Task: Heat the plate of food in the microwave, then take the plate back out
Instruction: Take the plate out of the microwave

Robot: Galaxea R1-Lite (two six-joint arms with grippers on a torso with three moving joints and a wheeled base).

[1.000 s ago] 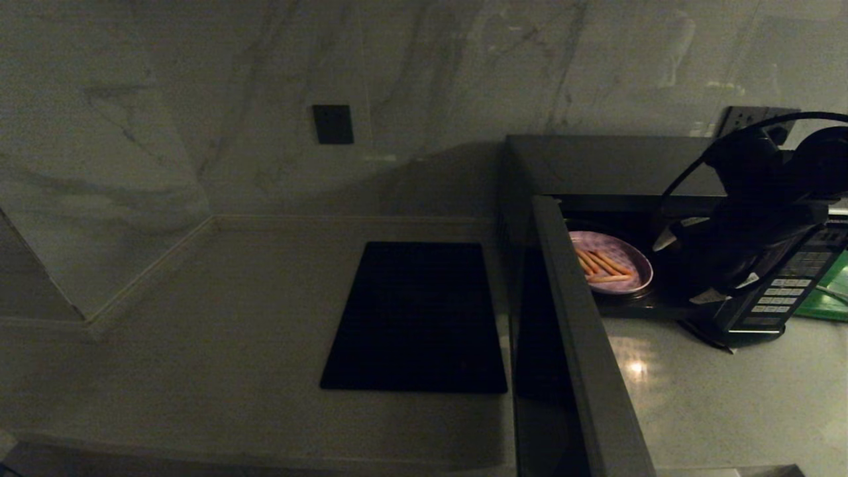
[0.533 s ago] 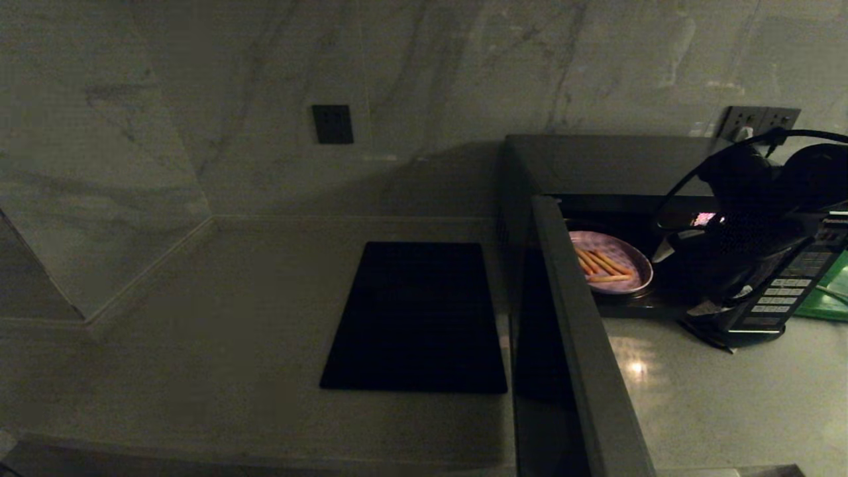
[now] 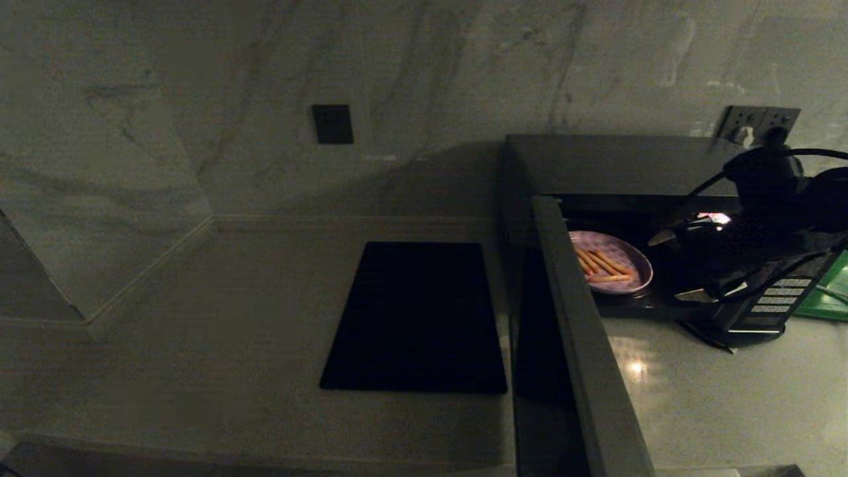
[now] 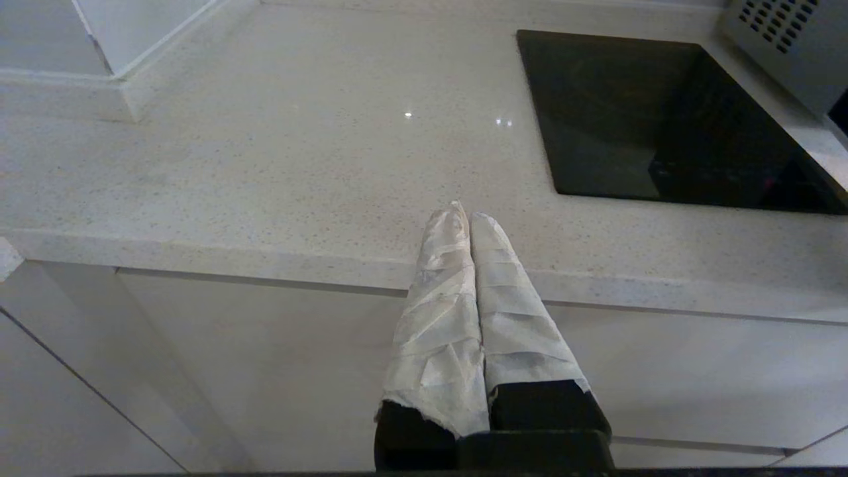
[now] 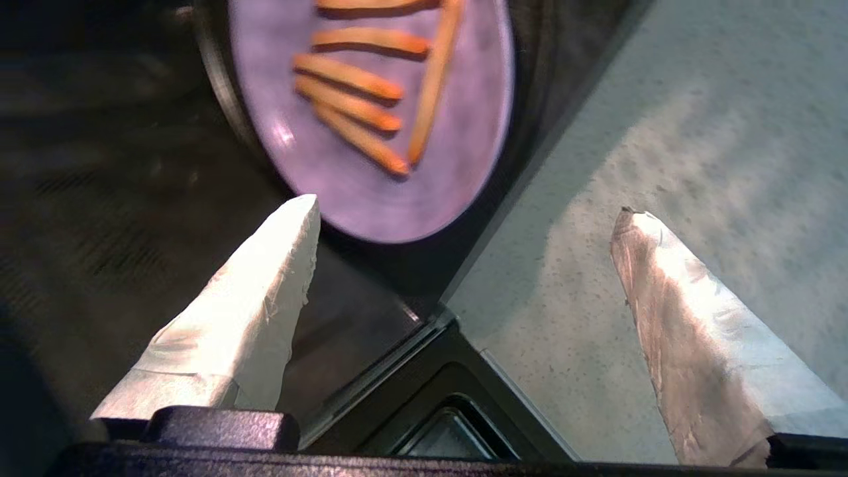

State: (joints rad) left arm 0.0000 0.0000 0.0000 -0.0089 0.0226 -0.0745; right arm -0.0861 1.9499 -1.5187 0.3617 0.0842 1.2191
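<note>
Plate of food (image 3: 611, 262) sits inside the microwave (image 3: 599, 165), on the cavity floor near the front, with the door (image 3: 583, 344) swung wide open toward you. Working left to right: your left pincer (image 4: 464, 218) is parked below the counter (image 3: 232, 311) edge, fingers pressed shut and holding nothing, with the black cooktop (image 3: 417, 318) further along. Past the door, your right pincer (image 3: 677, 266) hangs at the cavity mouth, just right of the plate, fingers spread wide and empty. I can't tell whether heating is done. If you're loading, clear the opening and close the door; if you're retrieving, line one finger under the rim first.
</note>
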